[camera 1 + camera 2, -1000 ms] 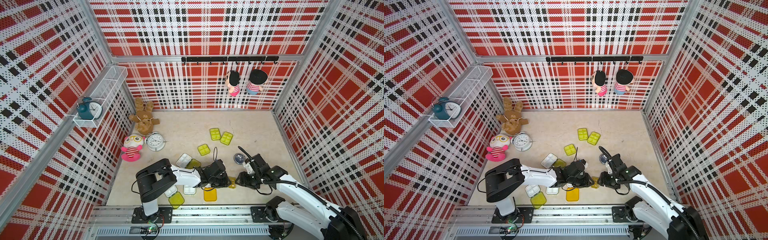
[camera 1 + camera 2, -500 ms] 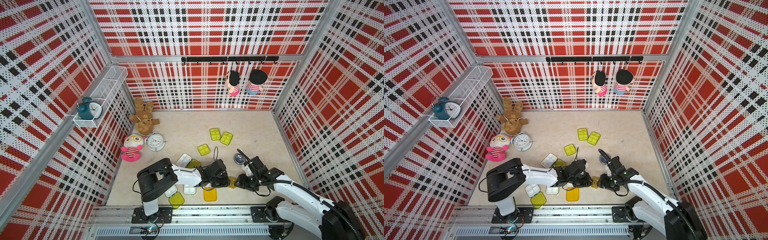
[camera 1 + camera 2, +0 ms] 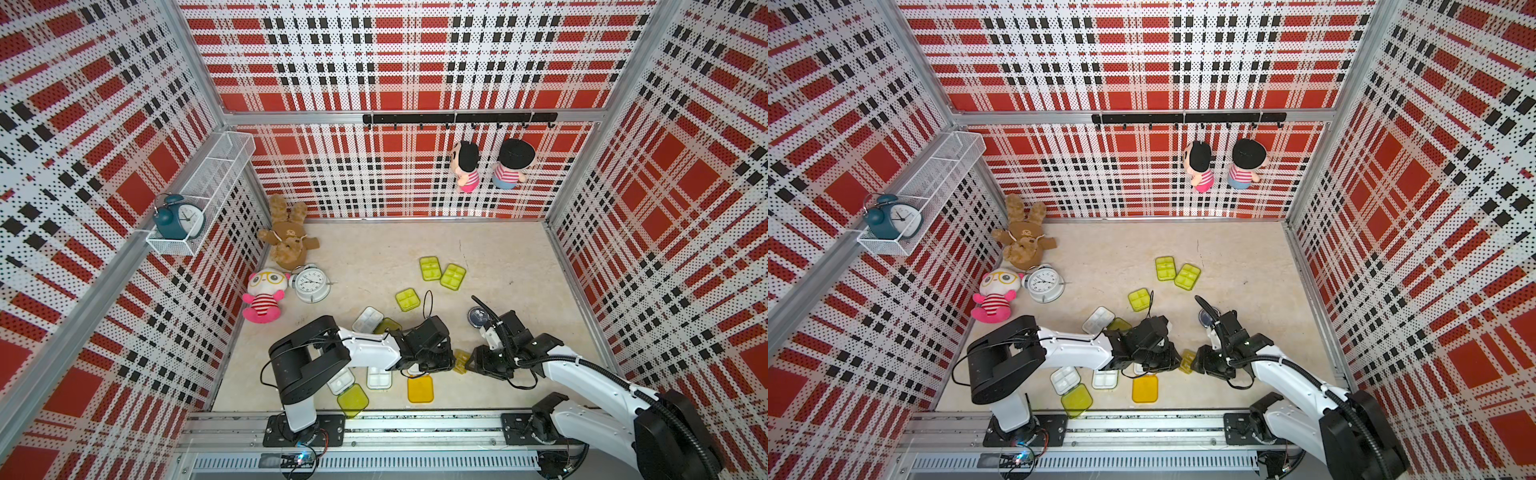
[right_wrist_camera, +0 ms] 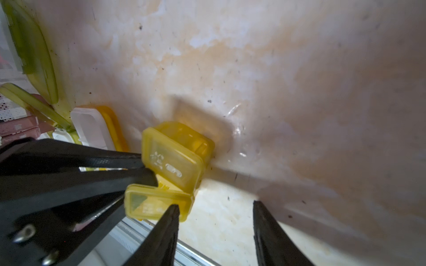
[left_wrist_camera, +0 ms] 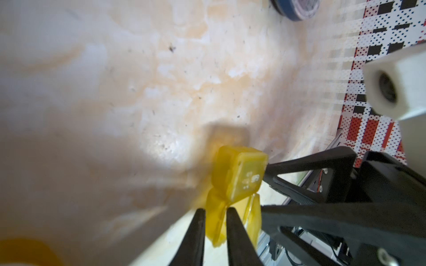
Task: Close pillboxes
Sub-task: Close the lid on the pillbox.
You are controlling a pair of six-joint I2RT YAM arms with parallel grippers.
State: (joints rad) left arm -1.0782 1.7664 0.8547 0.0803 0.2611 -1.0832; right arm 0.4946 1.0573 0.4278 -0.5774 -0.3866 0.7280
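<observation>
Amber pillbox (image 5: 239,175) pinched in our left gripper (image 5: 214,210); right gripper (image 4: 216,204) gapes empty beside it, so we should push it shut squarely.

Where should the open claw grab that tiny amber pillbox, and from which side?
Probably the deeper boxy half of the amber pillbox, across its flat walls, coming from the right arm's side. The left gripper pinches its thin flap, so that side is taken; the right gripper is open beside it.
</observation>
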